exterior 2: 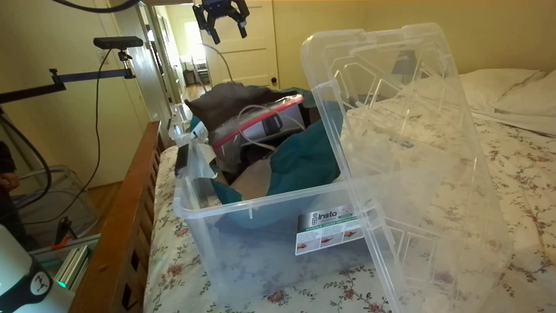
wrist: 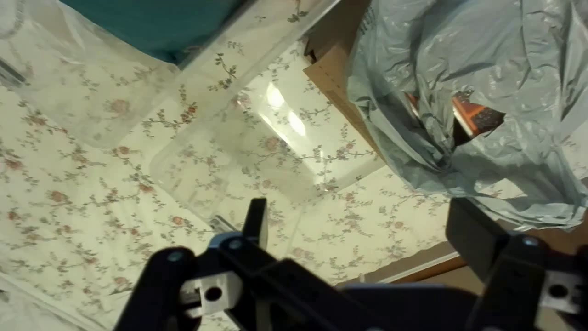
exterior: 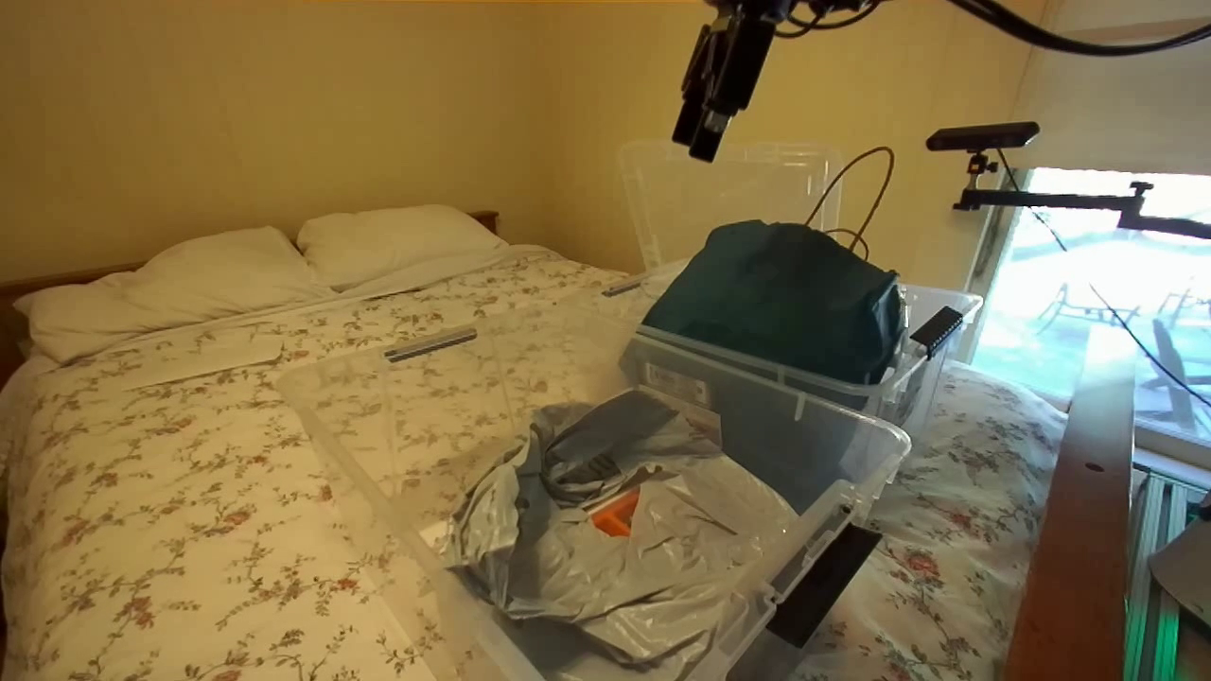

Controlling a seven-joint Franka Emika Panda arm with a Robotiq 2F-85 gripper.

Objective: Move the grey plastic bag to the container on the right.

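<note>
Can see the grey bag (exterior: pixel 653 567) lying crumpled inside a clear bin (exterior: pixel 889 454), set on the flowered bedspread (exterior: pixel 189 511). Through an opening in its plastic, can glimpse an orange thing (exterior: pixel 617 514), and in the wrist view a brown flap (wrist: pixel 337 76) partly covered by the same bag. Just beside, see the other bin (exterior 2: pixel 265 201) with the teal bag (exterior: pixel 776 293) in it, bulging well above the rim. In an exterior view, can look into the mouth of the teal bag and find a red-edged pouch (exterior 2: pixel 284 119) slanting upward. See there also the lid (exterior 2: pixel 412 143), clear and tilted, crossing in front of the other bin.

Can read "Insta" in large letters on the label (exterior 2: pixel 328 226) of that bin, followed by fainter ones. Under it, can pick out a green strip of small capitals, perhaps starting with "HANDLE", then a row of tiny pictures. Can spot a pale label (exterior: pixel 676 385) behind the grey bag in an exterior view, too blurred to read, and dark print (exterior: pixel 601 465) on the bag itself, too creased to read.

In both exterior views, see the gripper (exterior 2: pixel 230 38) hanging high, well apart from both bags; in the wrist view, see the fingers (wrist: pixel 255 218) spread wide.
</note>
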